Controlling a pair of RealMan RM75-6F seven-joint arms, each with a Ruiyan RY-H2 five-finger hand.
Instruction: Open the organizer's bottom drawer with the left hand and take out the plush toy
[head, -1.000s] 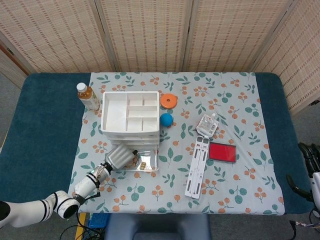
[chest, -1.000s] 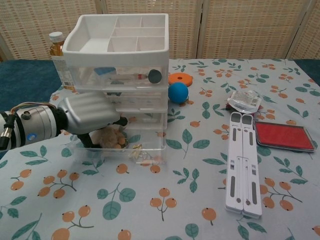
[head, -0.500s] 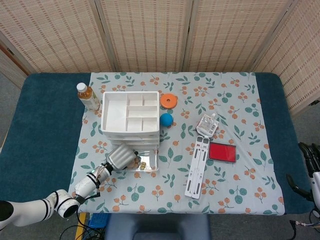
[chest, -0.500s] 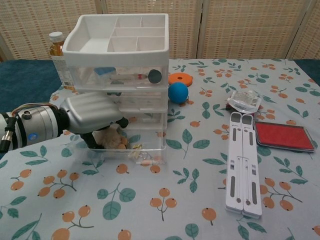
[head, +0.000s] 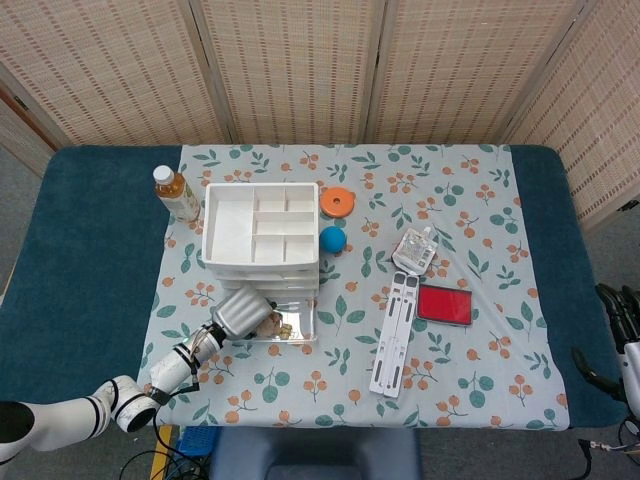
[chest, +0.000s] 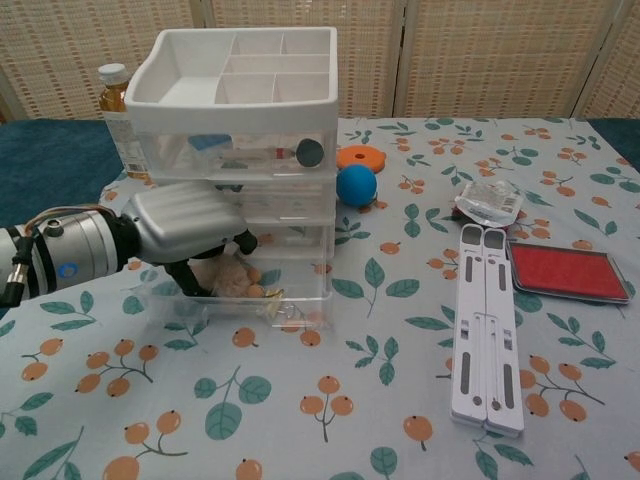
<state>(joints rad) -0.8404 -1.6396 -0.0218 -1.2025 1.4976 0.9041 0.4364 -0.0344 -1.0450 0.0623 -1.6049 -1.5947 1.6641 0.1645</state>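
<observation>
The white organizer stands on the floral cloth, its clear bottom drawer pulled out toward me. A beige plush toy lies in the drawer's left half. My silver left hand reaches over the drawer's left rim, and its dark fingers curl down around the toy and grip it. From above, the left hand covers the drawer's left end, with a bit of the toy showing beside it. My right hand sits cut off at the table's right edge, its fingers unclear.
A tea bottle stands behind the organizer's left side. A blue ball and an orange disc lie to its right. Further right are a clear packet, a white folding stand and a red pad.
My left hand has shifted a little to the right inside the drawer, and the plush toy has moved right with it. The right hand has stayed still.
</observation>
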